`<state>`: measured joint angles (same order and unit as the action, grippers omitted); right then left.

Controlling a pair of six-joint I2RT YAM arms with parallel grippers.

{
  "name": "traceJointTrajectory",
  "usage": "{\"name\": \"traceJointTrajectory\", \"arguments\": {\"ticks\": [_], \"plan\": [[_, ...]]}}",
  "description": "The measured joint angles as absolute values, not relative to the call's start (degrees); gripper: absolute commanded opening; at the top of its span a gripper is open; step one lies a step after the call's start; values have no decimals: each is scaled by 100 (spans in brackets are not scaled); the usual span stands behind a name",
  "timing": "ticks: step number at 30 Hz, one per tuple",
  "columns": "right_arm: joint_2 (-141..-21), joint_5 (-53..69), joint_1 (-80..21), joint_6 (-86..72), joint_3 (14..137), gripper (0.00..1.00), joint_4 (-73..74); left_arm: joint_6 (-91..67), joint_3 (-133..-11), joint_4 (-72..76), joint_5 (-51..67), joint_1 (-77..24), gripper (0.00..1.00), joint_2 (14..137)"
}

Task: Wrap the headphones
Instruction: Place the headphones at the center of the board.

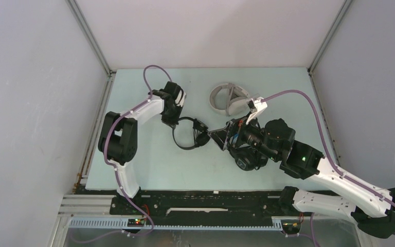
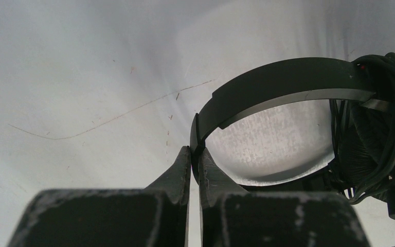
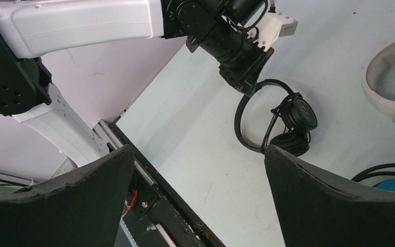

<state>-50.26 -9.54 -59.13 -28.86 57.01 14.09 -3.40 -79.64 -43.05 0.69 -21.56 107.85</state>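
Plain white walls (image 1: pixel 31 77) close in a pale table (image 1: pixel 149 170) on three sides, its surface marked with fine scratches in the left wrist view. The slim black headphones (image 1: pixel 185 145) lie left of the table's centre, their band (image 2: pixel 288 77) curving toward the far-left corner and their thin cable (image 2: pixel 385 128) bunched around the two cups (image 3: pixel 298 116). The left gripper (image 2: pixel 195 152) reaches down from the far-left side with its claw pressed nearly together, pinching the end of that band between its fingertips. The right gripper (image 3: pixel 198 150) lies across the middle of the table with its claw spread wide and nothing between the fingers (image 3: pixel 334 200). It points at the slim pair's cups but sits well away from them, high above the table. The white headphones (image 1: pixel 217 100) sit near the middle of the far edge with a grey cable draped over them, well apart from both grippers. The bulky black headphones (image 1: pixel 247 160) rest right of centre toward the near edge, mostly hidden under the right arm, with a blue part (image 3: pixel 391 188) showing in the right wrist view.
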Motion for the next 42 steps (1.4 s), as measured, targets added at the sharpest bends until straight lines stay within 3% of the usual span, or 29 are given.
{"name": "traceJointTrajectory", "arguments": {"ticks": [15, 26, 42], "plan": [[-5015, -954, -5911, -2862, 5701, 100, 1446, -340, -8053, -4429, 75, -2134, 17, 10888], [-5019, -952, -5881, -2840, 5697, 100, 1446, -292, -8060, -4517, 78, -2121, 34, 10932], [-5253, -930, -5857, -2842, 5695, 100, 1441, -449, -8060, -4558, 202, -2069, 44, 10436]]}}
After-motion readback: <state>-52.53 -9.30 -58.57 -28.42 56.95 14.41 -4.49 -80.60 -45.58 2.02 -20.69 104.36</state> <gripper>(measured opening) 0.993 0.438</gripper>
